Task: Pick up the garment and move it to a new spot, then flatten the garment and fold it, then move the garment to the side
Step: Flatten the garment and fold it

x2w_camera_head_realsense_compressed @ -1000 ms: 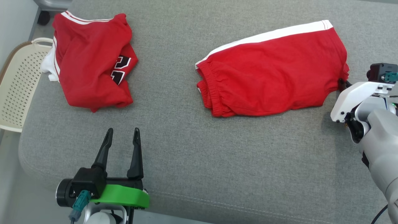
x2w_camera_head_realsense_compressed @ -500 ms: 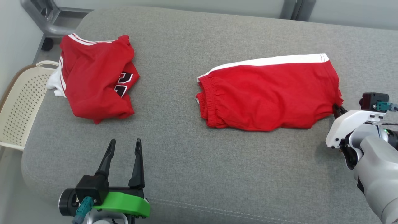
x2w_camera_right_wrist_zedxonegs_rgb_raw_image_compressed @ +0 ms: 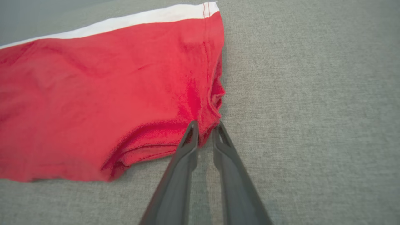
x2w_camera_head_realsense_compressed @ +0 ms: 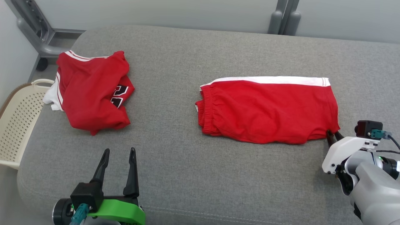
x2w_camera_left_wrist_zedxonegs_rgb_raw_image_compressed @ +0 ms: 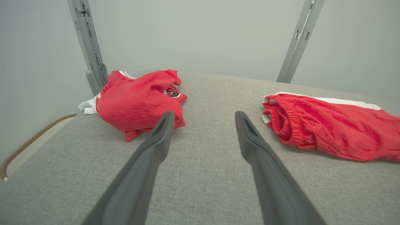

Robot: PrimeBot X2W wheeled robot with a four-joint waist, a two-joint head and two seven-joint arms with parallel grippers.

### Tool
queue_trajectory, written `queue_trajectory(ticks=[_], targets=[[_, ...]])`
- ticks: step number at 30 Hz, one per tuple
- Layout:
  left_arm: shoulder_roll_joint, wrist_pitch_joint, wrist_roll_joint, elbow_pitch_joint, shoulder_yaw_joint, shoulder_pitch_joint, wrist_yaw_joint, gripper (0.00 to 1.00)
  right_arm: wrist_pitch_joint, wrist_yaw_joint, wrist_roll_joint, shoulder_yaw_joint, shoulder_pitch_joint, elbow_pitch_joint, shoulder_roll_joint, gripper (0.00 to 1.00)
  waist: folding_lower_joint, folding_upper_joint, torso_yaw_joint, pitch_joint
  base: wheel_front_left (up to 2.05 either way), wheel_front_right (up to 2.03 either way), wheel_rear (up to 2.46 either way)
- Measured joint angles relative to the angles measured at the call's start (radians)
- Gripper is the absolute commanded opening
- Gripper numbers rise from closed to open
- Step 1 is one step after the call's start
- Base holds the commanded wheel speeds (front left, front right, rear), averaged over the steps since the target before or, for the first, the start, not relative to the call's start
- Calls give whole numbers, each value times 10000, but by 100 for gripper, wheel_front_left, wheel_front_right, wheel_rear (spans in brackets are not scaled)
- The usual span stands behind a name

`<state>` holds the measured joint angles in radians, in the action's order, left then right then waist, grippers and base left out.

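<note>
Garment corner between right hand fingertips

There are two red clothes: one pair of red shorts with one white stripe, and one bunched-up red top. There is one grey surface under them. There is one pale basket with lots of holes. There are two pincers, the left pincer and the right pincer, and each has two dark fingers.
</note>
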<state>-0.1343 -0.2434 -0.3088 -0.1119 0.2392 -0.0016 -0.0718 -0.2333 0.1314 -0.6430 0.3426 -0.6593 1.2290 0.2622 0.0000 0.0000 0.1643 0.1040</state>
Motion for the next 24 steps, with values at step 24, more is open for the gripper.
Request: queue_trajectory(ticks=[24], targets=[[-199, 677, -685, -182, -550, 948, -663, 100, -293, -2, 3208, -3185, 4514, -6036, -1572, 100, 0, 0, -898, -1815, 0, 0, 0]])
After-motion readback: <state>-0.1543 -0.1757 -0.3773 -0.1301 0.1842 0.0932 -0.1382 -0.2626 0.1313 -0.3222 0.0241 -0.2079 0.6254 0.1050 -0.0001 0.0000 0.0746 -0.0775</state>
